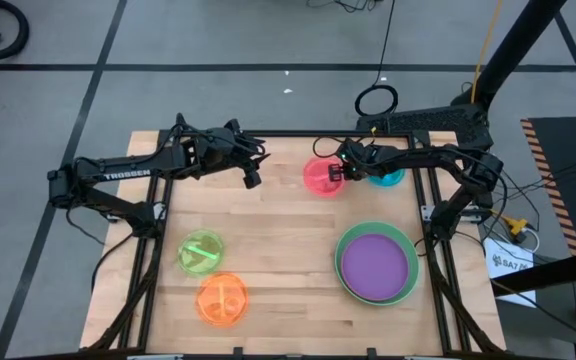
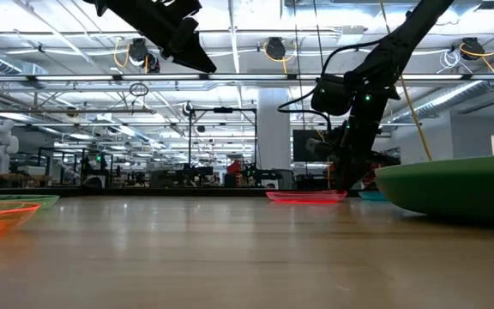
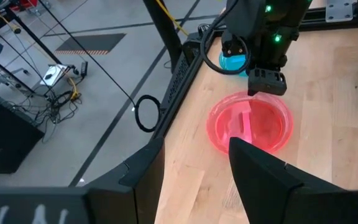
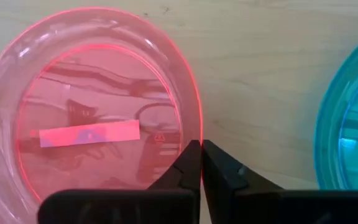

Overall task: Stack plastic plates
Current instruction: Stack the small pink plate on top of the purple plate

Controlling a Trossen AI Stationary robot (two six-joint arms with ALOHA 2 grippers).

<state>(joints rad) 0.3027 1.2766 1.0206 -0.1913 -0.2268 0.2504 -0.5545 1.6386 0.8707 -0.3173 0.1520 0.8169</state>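
A translucent pink plate (image 1: 321,176) lies flat on the table near its far edge, and a blue plate (image 1: 386,178) lies just to its right. My right gripper (image 1: 336,172) stands between the two, shut on the pink plate's right rim. My left gripper (image 1: 253,178) hangs open in the air to the left of the pink plate, touching nothing. A lime plate (image 1: 201,250) and an orange plate (image 1: 221,298) lie at the near left. A purple plate (image 1: 376,263) rests inside a green plate (image 1: 408,285) at the near right. My right gripper pinches the pink plate's rim (image 4: 197,124) on the side facing the blue plate, one finger inside the rim and one outside, only at the fingertips (image 4: 191,158). The fingers slant down from the table's right. In the low view the plate (image 2: 305,196) lies on the wood.
The blue plate (image 4: 353,124) sits close beside my right fingers. The table's black frame rail (image 1: 298,134) runs just behind the pink plate. Bare wood (image 1: 278,240) spreads across the table's middle, between the plates at left and right.
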